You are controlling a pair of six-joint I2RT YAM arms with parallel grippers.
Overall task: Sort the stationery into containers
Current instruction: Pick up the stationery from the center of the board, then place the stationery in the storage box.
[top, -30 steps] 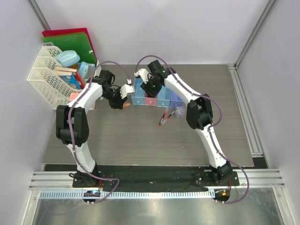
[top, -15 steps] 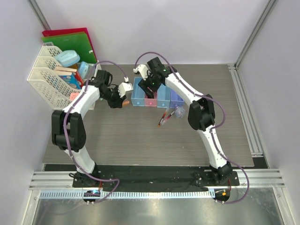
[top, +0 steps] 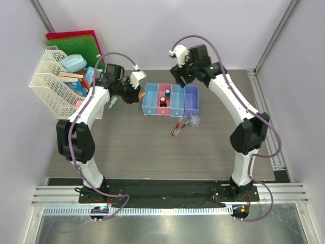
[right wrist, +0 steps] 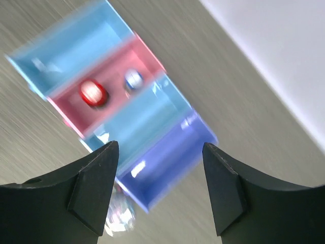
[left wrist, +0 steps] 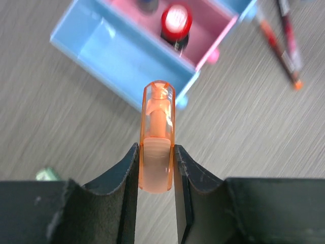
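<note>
Four joined containers (top: 177, 100) stand in a row: light blue, pink, light blue, purple. The pink bin (left wrist: 208, 31) holds a red piece (left wrist: 176, 20) and a blue piece (right wrist: 133, 79). My left gripper (left wrist: 156, 152) is shut on the short orange marker (left wrist: 157, 133), hovering just left of the first blue bin (left wrist: 114, 51). The right gripper (right wrist: 160, 152) hangs open and empty above the row's back edge, over the purple bin (right wrist: 170, 155). Two red-and-black pens (top: 177, 127) and a clear lump (top: 195, 121) lie in front of the bins. A small green piece (top: 112, 103) lies left of them.
A white lattice rack (top: 51, 86) with boxes stands at the back left, with green and red folders (top: 76, 46) behind it. Metal rails run along the table's right edge (top: 264, 122).
The right gripper has opened, risen from the pink bin and swung back and to the right. The left gripper has shifted slightly back with the marker, and the green piece now shows.
</note>
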